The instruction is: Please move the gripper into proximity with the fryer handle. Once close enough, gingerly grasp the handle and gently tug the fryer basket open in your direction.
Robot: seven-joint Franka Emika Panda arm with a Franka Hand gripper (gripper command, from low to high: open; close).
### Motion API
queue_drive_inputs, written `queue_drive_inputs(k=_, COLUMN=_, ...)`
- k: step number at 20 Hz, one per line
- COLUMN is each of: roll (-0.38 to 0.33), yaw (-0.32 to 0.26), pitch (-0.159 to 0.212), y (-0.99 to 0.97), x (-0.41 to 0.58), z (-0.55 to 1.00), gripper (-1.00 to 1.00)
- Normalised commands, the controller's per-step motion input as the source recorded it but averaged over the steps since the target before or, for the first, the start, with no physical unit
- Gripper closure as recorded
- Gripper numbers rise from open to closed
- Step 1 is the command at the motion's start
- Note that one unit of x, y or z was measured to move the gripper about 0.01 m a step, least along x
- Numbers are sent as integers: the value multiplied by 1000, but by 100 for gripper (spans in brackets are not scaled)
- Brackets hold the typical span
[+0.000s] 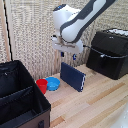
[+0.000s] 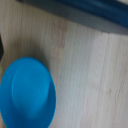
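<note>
Black fryer handle (image 1: pixel 103 55) juts toward exterior view's left, end effector (image 1: pixel 61 53) well apart

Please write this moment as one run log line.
phase: approach | gripper: above blue slab, holding nothing | fryer handle: untouched | fryer basket: closed

A round blue bowl (image 2: pixel 27 95) sits on the light wooden table (image 2: pixel 85 70) under the camera, and a long dark blue slab (image 2: pixel 85 11) lies a little way past it.

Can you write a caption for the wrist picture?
Wrist view: a blue bowl on the wooden table, a dark-blue slab beyond.
</note>
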Motion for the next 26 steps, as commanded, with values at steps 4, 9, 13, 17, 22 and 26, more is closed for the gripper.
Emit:
queue_drive_inputs(k=4, roll=-354, yaw=58, pitch=-109, y=-503, x=0, z=-78, gripper=-100)
queue_drive_inputs(k=9, roll=-232, yaw=63, pitch=-73, y=-668, x=0, z=-141, gripper=-100)
queue_drive_inputs(k=13, roll=-128, yaw=72, pitch=-64, y=-794, x=-1, z=-131, gripper=-100)
queue_drive_inputs(k=17, roll=-93, yaw=84, pitch=-69, y=-848, x=-1, z=-125, gripper=-100)
queue_drive_inputs(k=22, roll=-27, yaw=67, pitch=-68, y=-897, x=-64, z=-127, gripper=-100)
queue_drive_inputs(k=26, roll=0, yaw=21, pitch=-31, y=-829, x=-97, z=-134, gripper=-100)
